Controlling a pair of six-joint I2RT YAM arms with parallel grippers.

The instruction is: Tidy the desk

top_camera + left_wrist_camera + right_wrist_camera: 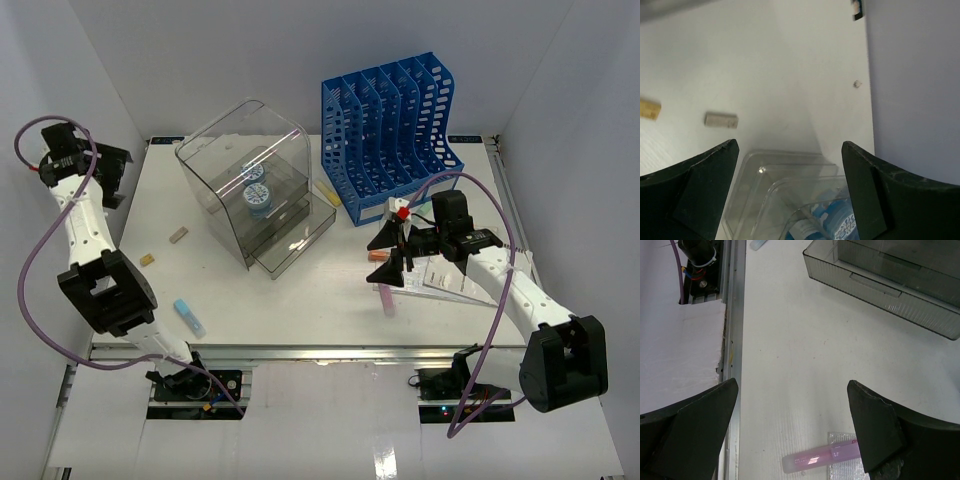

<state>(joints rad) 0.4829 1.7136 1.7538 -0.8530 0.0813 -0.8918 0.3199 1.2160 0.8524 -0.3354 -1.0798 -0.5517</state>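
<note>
Both sets wide open, nothing held. The worktop point(290, 300) stretches out under my arms. My right fingers point(792, 390) hover by the pink tube point(815, 458), left fingers point(790, 150) off at the far corner. I'd center over the tube's middle, drop straight down, and close gently so it can't roll.

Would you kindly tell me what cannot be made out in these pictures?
- Right wrist view: one end of the pink tube is hidden behind the right gripper.
- Left wrist view: the blue-patterned item in the clear drawer box runs off the bottom; its label is blurred.
- Top view: print on the papers is too small.
</note>
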